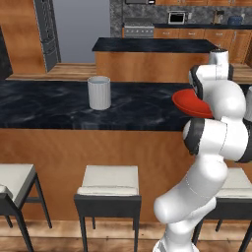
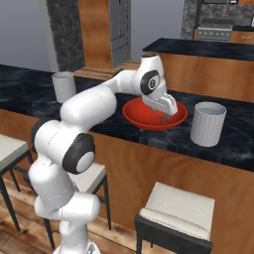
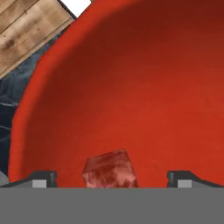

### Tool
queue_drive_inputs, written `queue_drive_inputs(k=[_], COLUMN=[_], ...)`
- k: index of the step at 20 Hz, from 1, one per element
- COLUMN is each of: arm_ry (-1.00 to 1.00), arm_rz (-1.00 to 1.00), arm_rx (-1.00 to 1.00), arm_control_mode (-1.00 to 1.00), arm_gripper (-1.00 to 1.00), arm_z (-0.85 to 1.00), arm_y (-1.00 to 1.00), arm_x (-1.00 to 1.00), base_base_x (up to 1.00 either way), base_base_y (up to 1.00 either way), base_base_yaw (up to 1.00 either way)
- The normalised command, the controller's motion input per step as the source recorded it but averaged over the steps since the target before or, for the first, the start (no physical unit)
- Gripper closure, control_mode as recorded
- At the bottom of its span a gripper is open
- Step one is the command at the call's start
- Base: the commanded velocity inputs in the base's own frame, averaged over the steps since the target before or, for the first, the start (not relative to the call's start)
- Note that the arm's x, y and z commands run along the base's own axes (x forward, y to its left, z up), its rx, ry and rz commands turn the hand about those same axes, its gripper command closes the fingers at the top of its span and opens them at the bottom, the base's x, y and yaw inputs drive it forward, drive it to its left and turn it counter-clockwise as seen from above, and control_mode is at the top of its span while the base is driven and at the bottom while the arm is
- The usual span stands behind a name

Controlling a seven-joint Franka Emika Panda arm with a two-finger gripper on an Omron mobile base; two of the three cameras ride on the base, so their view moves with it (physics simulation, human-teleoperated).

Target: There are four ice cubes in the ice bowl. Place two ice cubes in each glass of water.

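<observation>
The red ice bowl [image 2: 135,112] sits on the dark counter between two ribbed glasses of water, one to its left [image 2: 64,86] and one to its right [image 2: 208,123]. My gripper [image 2: 166,114] reaches down into the bowl. In the hand view it [image 3: 112,180] is open, with its fingertips [image 3: 42,179] low over the bowl's floor [image 3: 131,87]. One reddish-tinted ice cube [image 3: 110,171] lies between the jaws, apart from both. In the left base view my arm hides part of the bowl [image 1: 186,101], and the left glass [image 1: 99,92] stands alone.
The dark marble counter [image 2: 233,144] runs across both base views, with white-cushioned stools [image 1: 109,181] tucked along its near side. A second counter [image 1: 152,45] and kitchen cabinets lie behind it. Wooden floor shows past the counter edge [image 3: 26,35].
</observation>
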Motion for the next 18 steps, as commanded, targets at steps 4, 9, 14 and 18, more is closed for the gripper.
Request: queue_drive_inputs(k=[4, 9, 14, 18], arm_ry=[0.0, 0.0, -0.01, -0.02], arm_rz=[0.0, 0.0, 0.0, 0.0], arm_rx=[0.0, 0.0, -0.01, -0.03], arm_control_mode=[-1.0, -1.0, -1.0, -1.0], arm_gripper=[-1.0, -1.0, -1.0, -1.0], arm_z=[-0.23, -0.19, -0.16, -0.11], arm_y=[-0.44, -0.11, 0.23, 0.39], arm_x=[0.18, 0.03, 0.14, 0.21], base_base_x=[0.0, 0.0, 0.0, 0.0], base_base_y=[0.0, 0.0, 0.0, 0.0], base_base_yaw=[0.0, 0.0, 0.0, 0.0])
